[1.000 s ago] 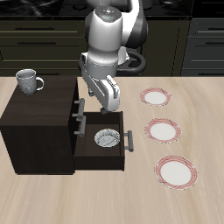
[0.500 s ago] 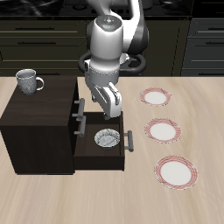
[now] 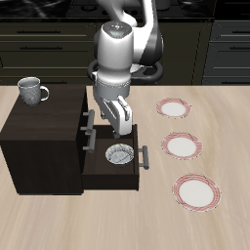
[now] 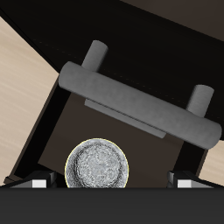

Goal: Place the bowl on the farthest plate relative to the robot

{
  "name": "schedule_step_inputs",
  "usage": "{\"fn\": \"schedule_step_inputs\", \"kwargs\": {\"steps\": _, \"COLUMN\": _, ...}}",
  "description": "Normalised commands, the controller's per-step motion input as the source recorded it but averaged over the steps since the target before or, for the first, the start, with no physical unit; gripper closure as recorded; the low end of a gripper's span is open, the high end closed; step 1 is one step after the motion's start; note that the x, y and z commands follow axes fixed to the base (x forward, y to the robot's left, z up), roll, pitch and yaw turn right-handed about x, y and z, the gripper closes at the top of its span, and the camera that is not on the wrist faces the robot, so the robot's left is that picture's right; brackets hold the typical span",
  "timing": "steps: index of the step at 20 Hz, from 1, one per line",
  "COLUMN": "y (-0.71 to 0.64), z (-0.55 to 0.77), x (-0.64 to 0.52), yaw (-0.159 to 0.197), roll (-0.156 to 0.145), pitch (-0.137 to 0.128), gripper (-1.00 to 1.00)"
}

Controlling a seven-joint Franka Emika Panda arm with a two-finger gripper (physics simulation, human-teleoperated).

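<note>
Fingers point(image 4: 35, 183) of the gripper point(image 3: 123, 124) were wide apart and held nothing. Below and between them sat the bowl point(image 4: 98, 165) in the open drawer point(image 3: 93, 168). I think the reach for the bowl was in hand. Next, it needed to go down and close on the rim. Past them lay the drawer's grey handle.

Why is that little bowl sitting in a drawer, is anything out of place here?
Only that: the bowl lies upright in the open drawer of the dark cabinet. Nothing looks spilled, tilted or damaged.
</note>
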Motion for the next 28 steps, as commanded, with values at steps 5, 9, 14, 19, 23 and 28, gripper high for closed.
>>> {"fn": "schedule_step_inputs", "kwargs": {"steps": 5, "y": -0.13, "z": -0.16, "x": 0.11, "yaw": -0.034, "roll": -0.021, "pitch": 0.007, "gripper": -1.0}}
{"fn": "schedule_step_inputs", "kwargs": {"steps": 9, "y": -0.09, "z": -0.33, "x": 0.04, "yaw": -0.034, "roll": 0.002, "pitch": 0.009, "gripper": -1.0}}
{"fn": "schedule_step_inputs", "kwargs": {"steps": 14, "y": -0.14, "z": -0.21, "x": -0.07, "yaw": -0.071, "roll": -0.012, "pitch": 0.003, "gripper": -1.0}}
{"fn": "schedule_step_inputs", "kwargs": {"steps": 19, "y": -0.22, "z": -0.27, "x": -0.23, "yaw": -0.093, "roll": -0.023, "pitch": 0.004, "gripper": -1.0}}
{"fn": "schedule_step_inputs", "kwargs": {"steps": 23, "y": -0.21, "z": -0.29, "x": -0.15, "yaw": -0.058, "roll": -0.02, "pitch": 0.024, "gripper": -1.0}}
{"fn": "schedule_step_inputs", "kwargs": {"steps": 28, "y": 0.03, "z": -0.16, "x": -0.15, "yaw": -0.007, "roll": 0.009, "pitch": -0.009, "gripper": -1.0}}
